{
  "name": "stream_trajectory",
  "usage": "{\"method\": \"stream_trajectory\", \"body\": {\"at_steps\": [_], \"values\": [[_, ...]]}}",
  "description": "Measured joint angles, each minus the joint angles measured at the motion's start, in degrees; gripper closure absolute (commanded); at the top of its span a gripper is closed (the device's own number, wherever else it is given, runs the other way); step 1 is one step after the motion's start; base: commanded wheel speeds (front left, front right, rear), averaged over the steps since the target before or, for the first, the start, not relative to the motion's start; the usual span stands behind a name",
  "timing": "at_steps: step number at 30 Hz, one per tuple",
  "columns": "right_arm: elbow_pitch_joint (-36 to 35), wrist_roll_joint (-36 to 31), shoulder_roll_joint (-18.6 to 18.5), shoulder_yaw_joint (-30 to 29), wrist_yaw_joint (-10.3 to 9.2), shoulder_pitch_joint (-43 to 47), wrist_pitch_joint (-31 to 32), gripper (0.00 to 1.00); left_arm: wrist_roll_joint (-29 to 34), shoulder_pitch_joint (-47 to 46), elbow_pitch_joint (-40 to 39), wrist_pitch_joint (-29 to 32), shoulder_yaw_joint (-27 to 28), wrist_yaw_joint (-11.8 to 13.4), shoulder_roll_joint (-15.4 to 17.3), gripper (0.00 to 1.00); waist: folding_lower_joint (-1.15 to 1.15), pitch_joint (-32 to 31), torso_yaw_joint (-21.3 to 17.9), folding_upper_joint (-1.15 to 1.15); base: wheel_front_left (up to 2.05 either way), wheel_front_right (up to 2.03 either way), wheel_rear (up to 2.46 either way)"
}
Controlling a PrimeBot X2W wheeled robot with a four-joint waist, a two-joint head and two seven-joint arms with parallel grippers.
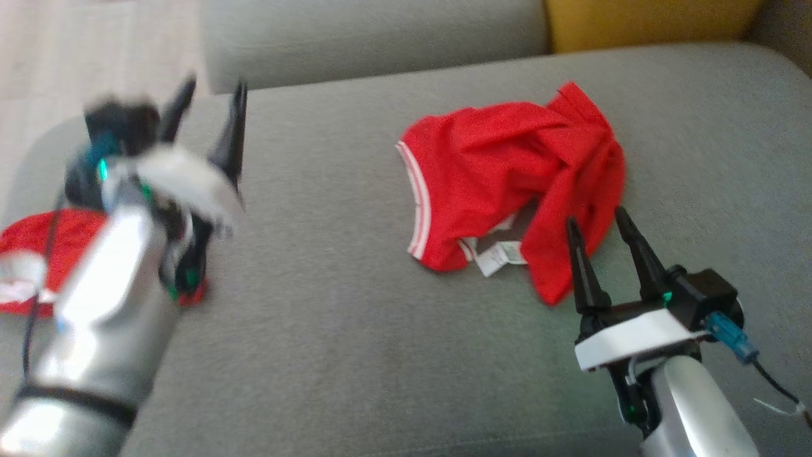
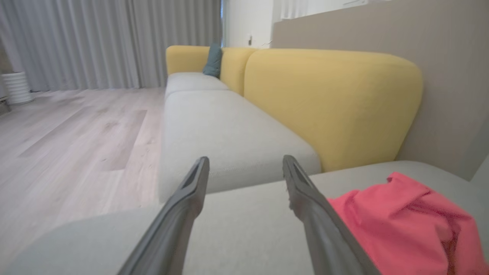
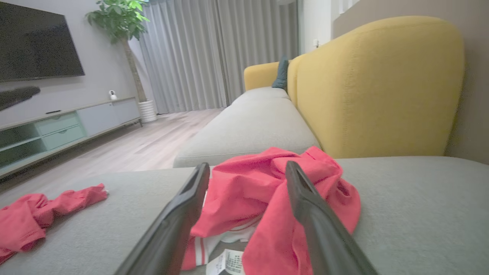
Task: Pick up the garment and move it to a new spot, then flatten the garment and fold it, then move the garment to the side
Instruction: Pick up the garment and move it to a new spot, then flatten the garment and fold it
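**A:** Where is the garment?

**B:** The red garment (image 1: 507, 171) lies crumpled on the grey sofa seat (image 1: 330, 330), at about 2 o'clock in my head view. Its white-striped hem faces 9 o'clock, and a white label (image 1: 501, 257) shows at its near edge, at 6 o'clock of the heap.

**A:** And your right gripper?

**B:** My right gripper (image 1: 595, 218) sits at 4 o'clock in the head view. Its fingers are spread wide with nothing between them, and the tips are at the garment's near right edge. I cannot tell whether they touch the cloth. In my right wrist view the heap lies just beyond both fingers.

**A:** The left one?

**B:** My left gripper (image 1: 216, 82) is up at 10 o'clock, blurred, over the seat's far left corner. Its fingers are wide apart too, and it holds nothing. In the left wrist view the garment shows at 4 o'clock, past one finger.

**A:** Anything else on the seat?

**B:** A second red garment (image 1: 38, 254) lies bunched at 9 o'clock by the seat's left edge. It is well apart from the first and partly hidden behind my left forearm. A yellow backrest (image 1: 634, 19) stands at 1 o'clock, behind the seat.
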Motion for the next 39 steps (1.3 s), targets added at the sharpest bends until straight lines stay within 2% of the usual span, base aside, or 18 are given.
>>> {"method": "stream_trajectory", "body": {"at_steps": [5,8,14,18,25,28,33,39], "values": [[-0.43,-1.92,0.02,-1.40,0.00,2.19,0.54,0.00,0.63,15.53,-10.09,-0.08,0.16,5.47,1.04,0.00,0.00,-2.57,4.62,0.00,0.00,0.00,0.00],[-1.37,-3.15,0.04,-1.99,0.00,4.65,1.46,0.00,3.33,27.46,-20.80,-0.11,2.22,9.59,0.55,0.00,0.00,-4.14,7.55,0.00,0.00,0.00,0.00],[-3.42,-3.52,0.08,-3.02,0.00,6.79,2.19,0.00,9.95,39.06,-31.97,-0.13,6.19,12.16,-2.20,0.00,0.00,-4.98,8.21,0.00,0.00,0.00,0.00],[-4.16,-3.50,0.08,-3.08,0.00,6.91,2.55,0.00,12.22,41.83,-34.86,-0.13,9.79,11.93,-4.24,0.00,0.00,-4.81,7.71,0.00,0.00,0.00,0.00],[-4.65,-3.70,0.08,-2.33,0.00,7.93,3.67,0.00,15.18,42.46,-35.04,-0.13,11.77,9.02,-5.00,0.00,0.00,-4.24,8.49,0.00,0.00,0.00,0.00],[-4.05,-4.22,0.07,0.13,0.00,7.81,5.75,0.00,15.86,42.44,-34.35,-0.13,12.79,7.99,-6.05,0.00,0.00,-3.59,9.36,0.00,0.00,0.00,0.00],[-0.30,-6.16,0.08,3.68,0.00,6.77,8.92,0.00,16.33,42.36,-33.08,-0.13,13.07,6.49,-7.90,0.00,0.00,-1.44,11.15,0.00,0.00,0.00,0.00],[6.32,-8.23,0.05,2.37,0.00,1.21,10.05,0.00,17.70,41.79,-31.34,-0.13,13.85,4.30,-9.71,0.00,0.00,1.88,14.30,0.00,0.00,0.00,0.00]]}}
